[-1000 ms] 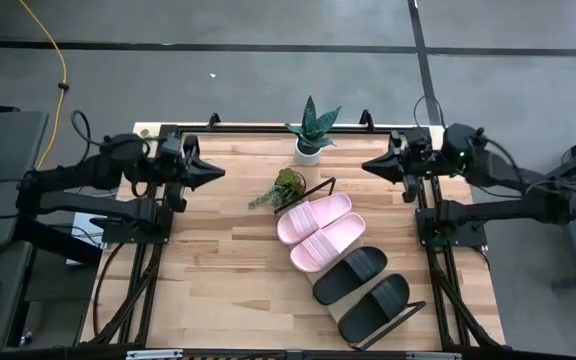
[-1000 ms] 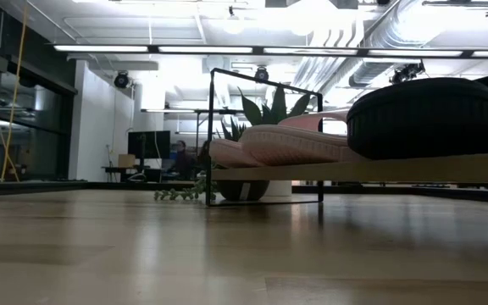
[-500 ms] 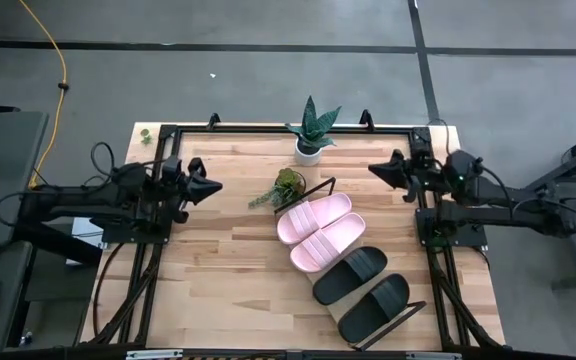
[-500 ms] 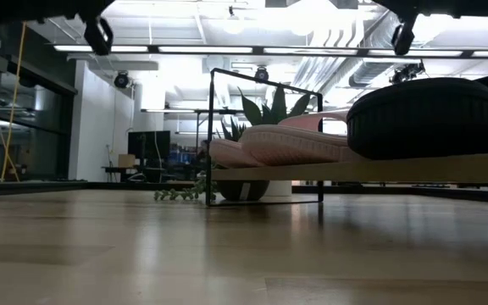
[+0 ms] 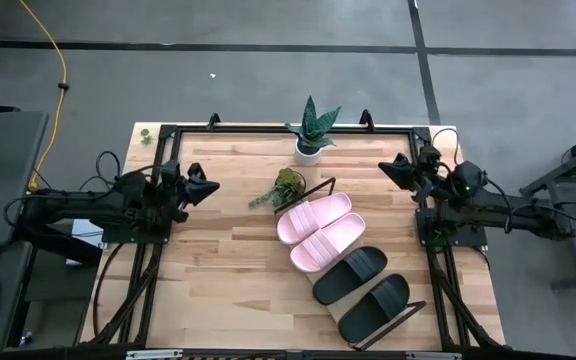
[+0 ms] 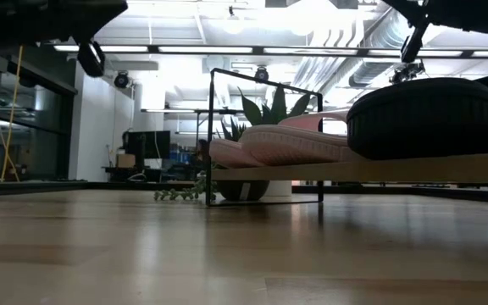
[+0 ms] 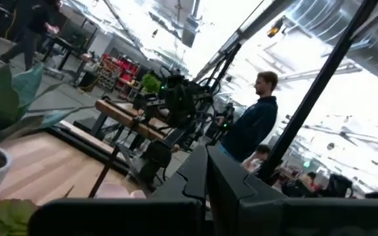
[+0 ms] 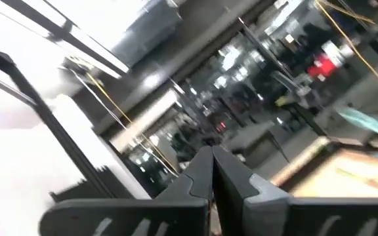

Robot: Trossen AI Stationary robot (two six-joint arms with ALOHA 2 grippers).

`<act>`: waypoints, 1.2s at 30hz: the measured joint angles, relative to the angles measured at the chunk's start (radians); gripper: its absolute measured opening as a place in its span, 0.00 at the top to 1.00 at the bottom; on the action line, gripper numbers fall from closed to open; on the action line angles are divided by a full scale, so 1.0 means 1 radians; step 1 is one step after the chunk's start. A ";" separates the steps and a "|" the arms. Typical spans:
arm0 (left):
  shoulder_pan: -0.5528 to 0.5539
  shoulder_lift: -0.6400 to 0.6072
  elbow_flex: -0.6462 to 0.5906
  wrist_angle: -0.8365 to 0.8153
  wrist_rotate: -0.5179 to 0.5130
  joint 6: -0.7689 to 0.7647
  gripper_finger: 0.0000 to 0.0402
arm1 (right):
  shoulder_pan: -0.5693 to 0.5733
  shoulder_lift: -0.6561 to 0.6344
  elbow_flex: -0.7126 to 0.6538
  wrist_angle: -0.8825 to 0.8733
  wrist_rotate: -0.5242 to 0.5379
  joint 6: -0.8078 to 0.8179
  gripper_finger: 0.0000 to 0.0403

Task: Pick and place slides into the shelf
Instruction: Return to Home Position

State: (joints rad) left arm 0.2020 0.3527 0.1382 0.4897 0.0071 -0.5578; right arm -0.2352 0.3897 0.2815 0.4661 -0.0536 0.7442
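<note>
Two light pink slides (image 5: 318,228) and two black slides (image 5: 361,291) lie side by side on the shelf (image 5: 353,265), a light-wood board with black wire ends that stands slantwise on the table's right half. The low view shows a pink slide (image 6: 282,144) and a black slide (image 6: 430,119) resting sole-down on the board (image 6: 371,169). My left gripper (image 5: 212,186) hangs shut over the table's left edge, pointing right. My right gripper (image 5: 386,167) hangs shut over the right edge, pointing left. Neither touches anything; the wrist views show each pair of fingers closed together (image 7: 207,180) (image 8: 212,174).
A spiky plant in a white pot (image 5: 311,130) stands at the far edge, and a small leafy plant (image 5: 286,186) sits by the shelf's far end. Bare wood lies across the table's left half (image 5: 218,260). A person (image 7: 254,124) stands in the room beyond.
Both arms have shifted a little and sunk lower, the left gripper toward the near side, the right gripper toward the right edge. Both grippers stay shut. The slides and shelf have kept still.
</note>
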 joint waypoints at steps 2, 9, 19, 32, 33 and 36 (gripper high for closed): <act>-0.007 0.000 -0.031 0.062 -0.002 -0.010 1.00 | 0.021 0.000 -0.026 0.067 0.019 -0.001 1.00; -0.112 0.000 -0.130 0.234 -0.120 -0.023 1.00 | 0.109 0.003 -0.089 0.106 0.105 0.033 1.00; -0.272 0.002 -0.129 0.167 -0.215 0.082 1.00 | 0.221 0.002 -0.089 0.087 0.176 -0.009 1.00; -0.281 -0.060 -0.129 -0.193 -0.058 0.064 1.00 | 0.319 0.002 -0.089 0.083 0.238 0.065 1.00; -0.281 -0.071 -0.129 -0.214 -0.055 0.064 1.00 | 0.327 0.002 -0.089 0.084 0.244 0.069 1.00; -0.281 -0.104 -0.129 -0.276 -0.039 0.065 1.00 | 0.349 0.002 -0.089 0.084 0.268 0.086 1.00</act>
State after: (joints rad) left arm -0.0792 0.2483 0.0093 0.2140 -0.0318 -0.4931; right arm 0.1143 0.3912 0.1925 0.5499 0.2147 0.8303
